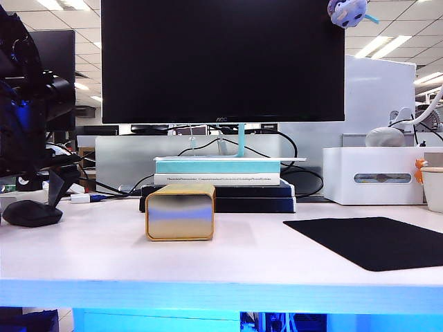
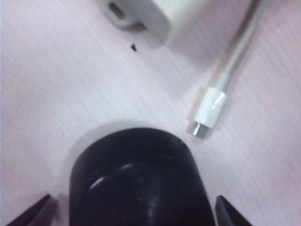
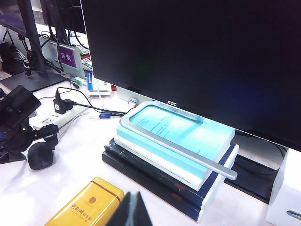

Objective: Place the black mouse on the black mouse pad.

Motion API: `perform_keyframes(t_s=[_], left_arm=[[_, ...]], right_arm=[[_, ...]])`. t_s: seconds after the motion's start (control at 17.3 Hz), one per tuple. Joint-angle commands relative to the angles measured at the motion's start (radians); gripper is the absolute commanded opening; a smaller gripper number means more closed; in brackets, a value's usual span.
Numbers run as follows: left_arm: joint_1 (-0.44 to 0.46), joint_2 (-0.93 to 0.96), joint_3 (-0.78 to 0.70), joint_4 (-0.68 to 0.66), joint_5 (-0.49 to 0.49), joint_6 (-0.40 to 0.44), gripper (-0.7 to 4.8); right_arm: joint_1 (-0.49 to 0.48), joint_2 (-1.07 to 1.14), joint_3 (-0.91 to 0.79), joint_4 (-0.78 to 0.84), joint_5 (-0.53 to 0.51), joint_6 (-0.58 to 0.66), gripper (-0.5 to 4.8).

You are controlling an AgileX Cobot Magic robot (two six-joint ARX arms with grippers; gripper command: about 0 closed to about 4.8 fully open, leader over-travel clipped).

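The black mouse (image 1: 31, 213) (image 3: 40, 155) lies on the white table at the far left; it also shows as a dark dome (image 2: 136, 183) and beside the power strip. My left gripper (image 2: 134, 207) is open and straddles the mouse, one fingertip (image 2: 33, 212) on each side with a thin gap of table showing. Its arm (image 1: 28, 124) hangs over the mouse. The black mouse pad (image 1: 374, 242) lies flat at the front right. My right gripper (image 3: 130, 212) is shut and empty, held high above the table. It is not in the exterior view.
The gold box (image 1: 180, 211) stands mid-table in front of a stack of books (image 1: 218, 180) under the monitor (image 1: 221, 62). A white cable plug (image 2: 209, 110) and a charger (image 2: 160, 14) lie just beyond the mouse. A white box (image 1: 374, 176) and a cup (image 1: 434, 187) stand behind the pad.
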Motion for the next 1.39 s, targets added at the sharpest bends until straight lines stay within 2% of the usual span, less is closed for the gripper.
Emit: perform_keyframes(t_s=[0.06, 0.58, 0.99, 1.04, 1.16, 1.27, 1.39], left_arm=[[0.001, 0.005, -0.003, -0.009, 0.032, -0.02, 4.79], [0.001, 0.006, -0.003, 0.035, 0.078, -0.042, 4.79], [0.001, 0.006, -0.003, -0.054, 0.072, -0.039, 4.79], [0.001, 0.006, -0.003, -0.057, 0.07, -0.039, 4.7], [0.001, 0.006, -0.003, -0.058, 0.069, -0.039, 3.6], [0.001, 0.006, -0.003, -0.057, 0.06, -0.039, 3.27], [0.001, 0.006, -0.003, -0.042, 0.057, -0.039, 3.26]], right_arm=[[0.001, -0.003, 0.006, 0.016, -0.002, -0.002, -0.02], [0.001, -0.003, 0.006, 0.016, -0.002, -0.002, -0.02], [0.001, -0.003, 0.006, 0.017, -0.002, -0.002, -0.02], [0.001, -0.003, 0.006, 0.017, -0.002, -0.002, -0.02], [0.001, -0.003, 0.006, 0.017, -0.002, -0.002, -0.01], [0.001, -0.003, 0.006, 0.017, -0.002, -0.002, -0.02], [0.001, -0.003, 0.006, 0.017, -0.002, -0.003, -0.02]])
